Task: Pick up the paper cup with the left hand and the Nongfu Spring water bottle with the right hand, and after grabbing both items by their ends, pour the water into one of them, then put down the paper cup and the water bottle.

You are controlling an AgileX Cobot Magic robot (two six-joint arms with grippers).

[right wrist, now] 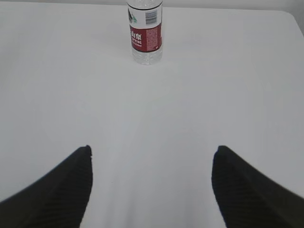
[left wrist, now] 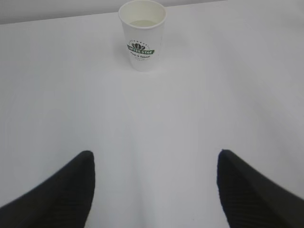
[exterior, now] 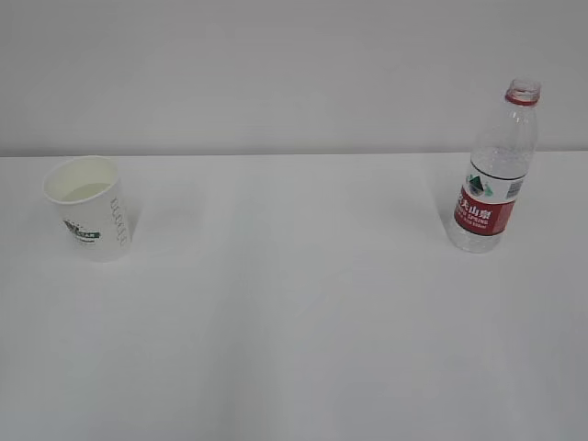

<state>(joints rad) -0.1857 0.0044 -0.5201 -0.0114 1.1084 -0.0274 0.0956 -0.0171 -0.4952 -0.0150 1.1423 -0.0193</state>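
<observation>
The white paper cup (exterior: 89, 208) with a green logo stands upright at the table's left, with clear water inside it. In the left wrist view the paper cup (left wrist: 142, 35) is far ahead of my left hand (left wrist: 155, 154), which is open and holds nothing. The Nongfu Spring water bottle (exterior: 496, 172), clear with a red label and no cap, stands upright at the right. From the right wrist it shows as the bottle's lower part (right wrist: 145, 32), well ahead of my open, empty right hand (right wrist: 152, 149). Neither hand appears in the exterior view.
The white table (exterior: 294, 312) ends at a far edge just behind the cup and the bottle, against a plain white wall (exterior: 276, 64). A rounded table corner (right wrist: 292, 16) shows at the right wrist view's upper right.
</observation>
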